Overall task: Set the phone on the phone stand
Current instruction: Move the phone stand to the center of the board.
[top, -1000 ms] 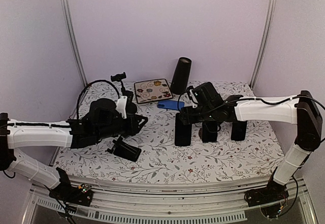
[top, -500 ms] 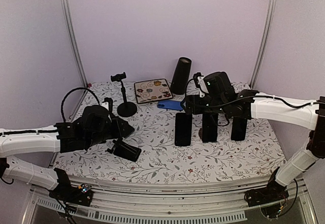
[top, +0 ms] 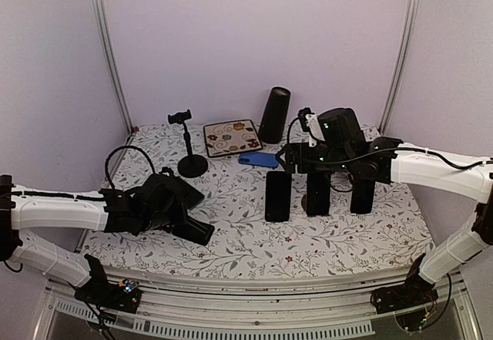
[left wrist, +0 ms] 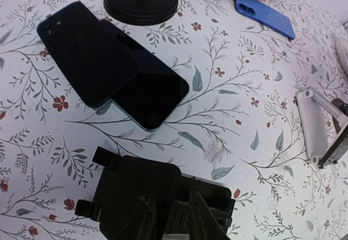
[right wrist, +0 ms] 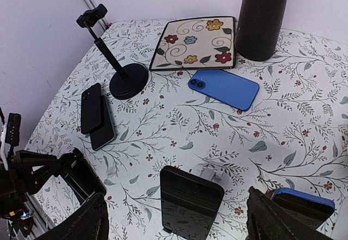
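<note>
A folded black phone stand (left wrist: 136, 188) lies near the table's front left, also (top: 196, 230). My left gripper (left wrist: 171, 210) is down on it, its fingers close together but not yet clasping the stand; in the top view the left gripper (top: 182, 218) touches it. Two black phones (left wrist: 89, 52) lie overlapped on the cloth beyond. My right gripper (right wrist: 179, 221) hangs wide open above a black phone (right wrist: 190, 199) leaning upright on a white stand (right wrist: 209, 172), holding nothing. A blue phone (right wrist: 224, 88) lies flat further back.
Three upright phones (top: 317, 193) stand in a row mid-table. A gooseneck clamp stand (top: 189, 143), a flowered tile (top: 233, 137) and a black cylinder (top: 274, 114) sit at the back. A blue-cased phone (right wrist: 304, 201) leans at the right. A white stand (left wrist: 314, 131) lies right of my left gripper.
The left arm drew back, then came down onto the folded black stand, and its jaws narrowed. The right gripper lifted away from the leftmost upright phone and opened wider.
</note>
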Controlling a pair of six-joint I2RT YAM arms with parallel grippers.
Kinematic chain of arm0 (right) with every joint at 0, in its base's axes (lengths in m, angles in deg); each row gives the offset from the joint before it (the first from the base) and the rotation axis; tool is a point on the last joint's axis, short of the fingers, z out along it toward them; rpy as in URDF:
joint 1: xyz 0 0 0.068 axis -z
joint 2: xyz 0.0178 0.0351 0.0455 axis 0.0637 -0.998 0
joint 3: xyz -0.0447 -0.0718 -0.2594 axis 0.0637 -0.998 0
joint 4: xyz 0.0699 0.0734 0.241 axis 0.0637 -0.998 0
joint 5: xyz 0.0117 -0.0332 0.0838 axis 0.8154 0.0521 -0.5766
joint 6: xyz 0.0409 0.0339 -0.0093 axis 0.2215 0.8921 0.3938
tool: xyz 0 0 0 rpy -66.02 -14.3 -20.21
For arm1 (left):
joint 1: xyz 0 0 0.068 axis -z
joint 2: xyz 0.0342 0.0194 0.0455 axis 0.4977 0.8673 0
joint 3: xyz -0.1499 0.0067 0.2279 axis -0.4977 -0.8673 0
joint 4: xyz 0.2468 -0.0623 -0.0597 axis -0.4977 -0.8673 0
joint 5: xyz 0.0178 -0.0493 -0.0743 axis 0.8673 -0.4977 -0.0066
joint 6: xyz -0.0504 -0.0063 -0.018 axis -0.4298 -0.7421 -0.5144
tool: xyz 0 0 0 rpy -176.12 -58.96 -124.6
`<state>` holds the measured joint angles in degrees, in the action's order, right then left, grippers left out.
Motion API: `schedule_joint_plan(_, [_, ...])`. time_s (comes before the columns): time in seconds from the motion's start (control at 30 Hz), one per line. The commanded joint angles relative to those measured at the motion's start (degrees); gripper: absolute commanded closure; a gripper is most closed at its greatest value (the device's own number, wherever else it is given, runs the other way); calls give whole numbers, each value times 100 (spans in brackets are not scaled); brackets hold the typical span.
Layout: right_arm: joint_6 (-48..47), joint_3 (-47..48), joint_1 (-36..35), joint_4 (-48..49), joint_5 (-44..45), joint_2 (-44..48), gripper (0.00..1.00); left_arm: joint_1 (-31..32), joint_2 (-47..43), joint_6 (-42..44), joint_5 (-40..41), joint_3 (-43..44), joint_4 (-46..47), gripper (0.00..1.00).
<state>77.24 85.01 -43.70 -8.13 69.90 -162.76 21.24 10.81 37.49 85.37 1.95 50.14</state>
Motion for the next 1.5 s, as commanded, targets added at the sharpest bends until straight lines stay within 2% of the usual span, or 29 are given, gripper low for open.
schedule_joint_plan(0.0, [-2,-97,-29,87,-34,228,12,-39,236,-1,-25,233,-115,80])
schedule_joint_plan(0.13, [11,-170,-31,81,-35,289,12,-37,277,-107,-106,269,-129,82])
schedule_joint_plan(0.33, [35,-281,-33,138,-77,333,12,72,291,-351,-244,247,-117,81])
schedule_joint_plan(0.53, [31,-338,-34,159,-104,344,12,352,358,-660,-4,365,-346,56])
schedule_joint_plan(0.83, [24,-460,-32,197,-83,428,12,446,-184,-731,434,460,-705,45])
schedule_joint_plan(0.93, [22,-505,-34,209,-68,460,12,348,-382,-747,524,438,-869,35])
schedule_joint_plan(1.03, [30,-525,-31,223,-85,475,12,154,-493,-708,455,320,-898,25])
schedule_joint_plan(1.2, [53,-558,-29,232,-98,517,12,-109,-499,-335,-191,50,-414,6])
schedule_joint_plan(1.27, [55,-561,-30,231,-99,534,12,-148,-428,-299,-398,24,-328,4])
schedule_joint_plan(1.47, [78,-596,-35,257,-125,574,12,-55,-166,-319,-887,54,-171,3])
